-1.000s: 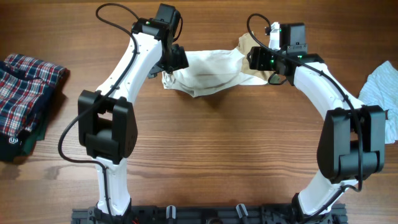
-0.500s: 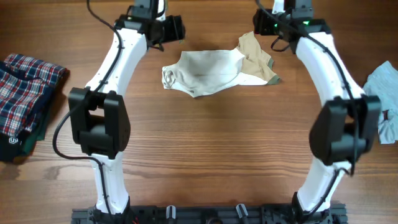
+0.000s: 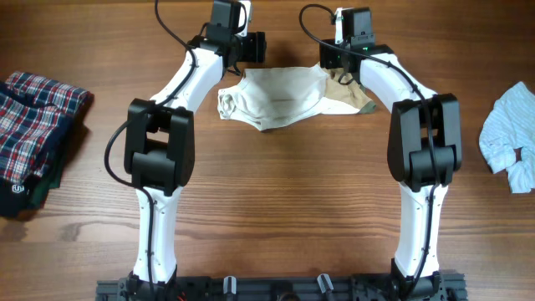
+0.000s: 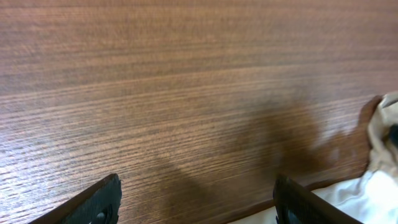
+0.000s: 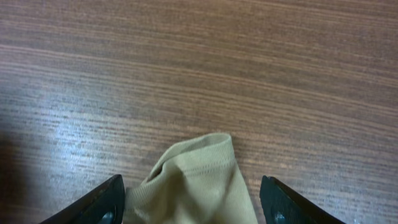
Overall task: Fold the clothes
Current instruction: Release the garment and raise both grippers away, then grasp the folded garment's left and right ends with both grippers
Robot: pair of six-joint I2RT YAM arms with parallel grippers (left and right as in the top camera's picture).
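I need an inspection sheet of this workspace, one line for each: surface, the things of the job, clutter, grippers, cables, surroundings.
Surface: wooden table, bare wood, no spills seen.
Job's things: cream-white shirt crumpled at the far centre, its tan part on the right arm's side; pale blue garment bunched at the right edge; plaid garment piled at the left edge.
Clutter: nothing seen.
Grippers: left gripper open over bare wood beside the shirt; right gripper open, the tan part lying between its fingers, not clamped.
Cables: black cables loop from the arms, off the cloth.
Surroundings: black mounting rail at the near edge; nothing else seen.
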